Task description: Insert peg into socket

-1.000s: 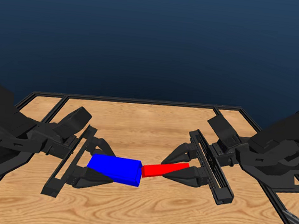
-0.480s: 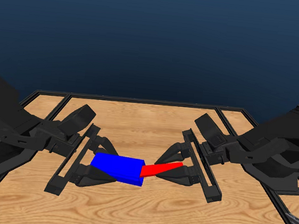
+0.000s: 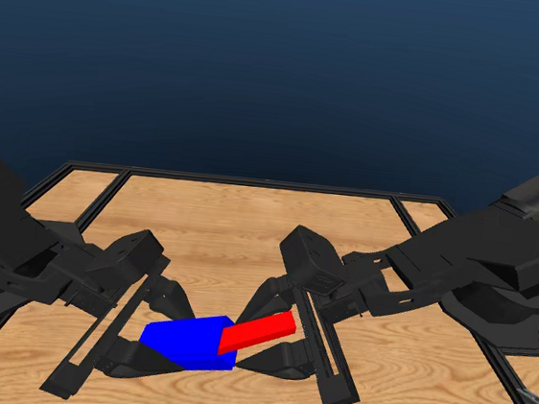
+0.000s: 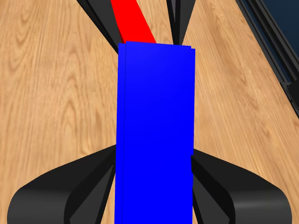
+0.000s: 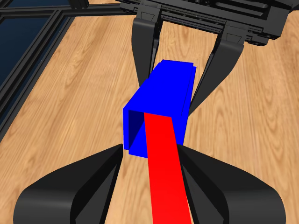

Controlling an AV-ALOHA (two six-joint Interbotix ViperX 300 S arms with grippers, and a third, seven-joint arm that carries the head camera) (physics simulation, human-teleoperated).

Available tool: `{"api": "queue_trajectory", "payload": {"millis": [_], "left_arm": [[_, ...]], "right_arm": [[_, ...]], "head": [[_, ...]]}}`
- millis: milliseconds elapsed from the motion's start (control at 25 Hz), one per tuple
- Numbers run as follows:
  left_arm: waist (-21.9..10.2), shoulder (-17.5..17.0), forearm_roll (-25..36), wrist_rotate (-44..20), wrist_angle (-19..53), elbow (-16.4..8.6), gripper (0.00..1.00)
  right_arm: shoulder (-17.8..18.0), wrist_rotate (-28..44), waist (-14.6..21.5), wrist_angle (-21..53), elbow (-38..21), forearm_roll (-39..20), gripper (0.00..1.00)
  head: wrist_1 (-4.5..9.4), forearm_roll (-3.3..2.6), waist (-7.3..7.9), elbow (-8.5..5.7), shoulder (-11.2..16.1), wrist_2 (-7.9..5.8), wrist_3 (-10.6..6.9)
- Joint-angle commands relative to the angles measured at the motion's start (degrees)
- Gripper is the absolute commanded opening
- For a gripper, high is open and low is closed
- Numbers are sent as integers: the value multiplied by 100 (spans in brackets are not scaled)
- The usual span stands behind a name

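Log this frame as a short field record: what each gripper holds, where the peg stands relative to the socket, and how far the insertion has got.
left gripper: shut on the socket, held above the table
right gripper: shut on the peg
peg vs socket: the peg's tip is inside the socket's open end, seen in the right wrist view
peg position in opening: toward one side, with a gap on the other
peg exposed: most of its length is outside the socket
insertion: begun, not complete

Table (image 3: 248, 219): light wood, visible grain. Peg (image 3: 258, 331), socket (image 3: 183, 340): plain matte, smooth. Both grippers' jaws: smooth black, slight sheen.
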Motion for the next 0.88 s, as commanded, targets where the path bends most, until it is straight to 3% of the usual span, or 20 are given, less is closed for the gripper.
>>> {"api": "queue_trajectory", "payload": {"millis": [40,80,120,320,360,400,480,560,720,760,880], "left_arm": [[397,-33,-50,-73,-455,-172,0],[407,-68,-63,-127,-524,-184,0],[444,-70,-26,-108,-300,-219,0],[456,0,-1,-226,-550,-132,0],[498,12,26,-147,-422,-344,0],[539,-93,-26,-367,-330,-187,0],[386,0,126,-263,-537,-199,0],[543,135,136,-261,-618,-193,0],[467,98,85,-279,-519,-199,0],[461,100,88,-290,-524,-200,0],[489,146,124,-357,-581,-203,0]], "right_arm": [[41,1096,-126,610,-437,-700,100],[-286,1186,-97,1048,-142,-898,100],[-243,1667,-132,1335,-119,-1181,100],[-686,3712,-4,2734,-52,-2602,100],[-748,4095,17,3063,25,-2860,100],[-764,4584,66,3241,109,-3197,100],[-934,5371,150,3842,245,-3691,100],[-1023,6117,190,4074,476,-4036,100],[-1125,7310,335,4406,867,-4542,100],[-1132,7527,409,4561,890,-4669,0],[-1249,7959,628,4797,744,-5111,0]], "head": [[-89,9,53,-81,-7,-23,-20],[-87,12,66,-84,-8,-28,-22],[-96,10,71,-86,-8,-42,-25],[-115,10,83,-102,-6,-61,-4],[-122,9,79,-107,-4,-63,-2],[-126,8,78,-109,-3,-62,-5],[-150,6,71,-115,0,-65,-1],[-161,6,69,-118,-1,-65,3],[-172,10,83,-125,8,-65,16],[-171,11,84,-125,13,-65,23],[-148,8,68,-121,23,-57,22]]}}
